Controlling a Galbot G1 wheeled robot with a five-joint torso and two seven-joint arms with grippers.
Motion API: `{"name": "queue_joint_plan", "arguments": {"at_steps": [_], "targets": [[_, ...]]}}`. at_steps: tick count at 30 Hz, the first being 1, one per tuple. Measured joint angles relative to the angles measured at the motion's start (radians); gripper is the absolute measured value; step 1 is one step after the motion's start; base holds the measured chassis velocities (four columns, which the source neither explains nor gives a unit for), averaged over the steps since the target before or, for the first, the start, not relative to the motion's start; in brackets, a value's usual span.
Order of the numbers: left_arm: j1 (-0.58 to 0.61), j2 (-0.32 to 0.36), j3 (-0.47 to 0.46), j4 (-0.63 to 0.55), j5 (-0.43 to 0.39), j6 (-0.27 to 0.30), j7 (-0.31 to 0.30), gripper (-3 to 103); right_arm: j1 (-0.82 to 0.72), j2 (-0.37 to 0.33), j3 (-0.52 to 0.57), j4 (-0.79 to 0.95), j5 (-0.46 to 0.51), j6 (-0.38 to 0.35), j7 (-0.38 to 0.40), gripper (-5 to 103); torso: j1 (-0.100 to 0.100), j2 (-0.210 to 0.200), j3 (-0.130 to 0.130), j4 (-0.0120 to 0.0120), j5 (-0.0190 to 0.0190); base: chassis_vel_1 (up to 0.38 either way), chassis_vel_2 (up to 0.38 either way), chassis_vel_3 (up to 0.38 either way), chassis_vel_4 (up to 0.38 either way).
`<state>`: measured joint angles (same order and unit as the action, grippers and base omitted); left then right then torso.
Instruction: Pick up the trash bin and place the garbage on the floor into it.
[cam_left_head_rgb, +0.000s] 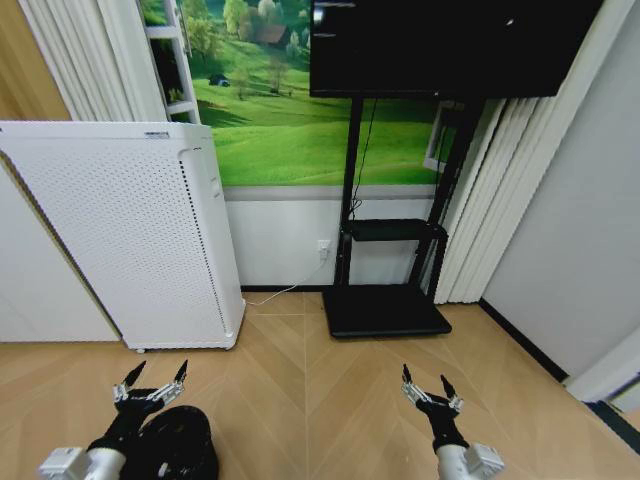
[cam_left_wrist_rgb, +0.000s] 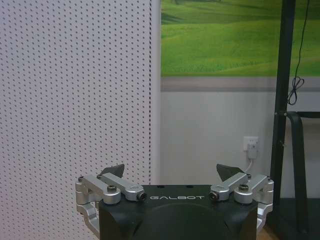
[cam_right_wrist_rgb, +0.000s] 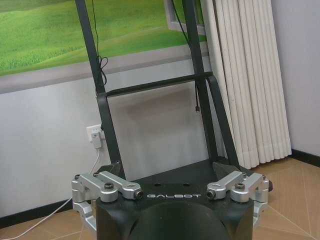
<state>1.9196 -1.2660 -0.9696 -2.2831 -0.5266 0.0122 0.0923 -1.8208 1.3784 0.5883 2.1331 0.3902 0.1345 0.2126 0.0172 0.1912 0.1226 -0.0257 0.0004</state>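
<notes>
The left gripper (cam_left_head_rgb: 152, 382) hovers just above the trash bin (cam_left_head_rgb: 180, 445) at the floor's (cam_left_head_rgb: 320, 390) near left edge — jaws released, empty. The right gripper (cam_left_head_rgb: 431, 387) hangs likewise spread, holding nothing.

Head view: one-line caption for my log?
Both grippers open above the floor: left gripper over the trash bin, right gripper empty.
</notes>
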Motion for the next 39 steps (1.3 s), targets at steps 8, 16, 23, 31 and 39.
{"name": "queue_joint_plan", "arguments": {"at_steps": [8, 16, 23, 31, 39], "targets": [[-0.002, -0.002, -0.036, -0.061, 0.041, -0.002, -0.062, 100, 0.002, 0.005, 0.001, 0.003, -0.012, 0.017, 0.001, 100, 0.000, 0.000, 0.000, 0.0000, -0.0005, 0.035, 0.029, -0.035, -0.029], [0.015, -0.026, 0.052, -0.057, 0.088, 0.020, -0.060, 100, -0.013, 0.009, -0.002, 0.039, -0.057, 0.020, -0.014, 100, 0.000, 0.000, 0.000, 0.0001, -0.0004, 0.000, 0.000, 0.000, 0.000], [0.018, -0.041, 0.133, -0.067, 0.148, 0.033, -0.063, 100, -0.035, 0.015, 0.001, 0.064, -0.113, 0.011, -0.022, 100, 0.000, 0.000, 0.000, 0.0000, -0.0004, 0.000, 0.000, 0.000, 0.000], [0.019, -0.041, 0.137, -0.067, 0.160, 0.031, -0.063, 100, -0.044, 0.019, 0.009, 0.072, -0.135, -0.003, -0.021, 100, 0.000, 0.000, 0.000, 0.0000, -0.0004, 0.000, 0.000, 0.000, 0.000], [0.019, -0.040, 0.136, -0.066, 0.159, 0.031, -0.062, 100, -0.044, 0.019, 0.010, 0.072, -0.134, -0.004, -0.021, 100, 0.000, 0.001, 0.000, 0.0000, -0.0003, 0.000, 0.000, 0.000, 0.000]]}}
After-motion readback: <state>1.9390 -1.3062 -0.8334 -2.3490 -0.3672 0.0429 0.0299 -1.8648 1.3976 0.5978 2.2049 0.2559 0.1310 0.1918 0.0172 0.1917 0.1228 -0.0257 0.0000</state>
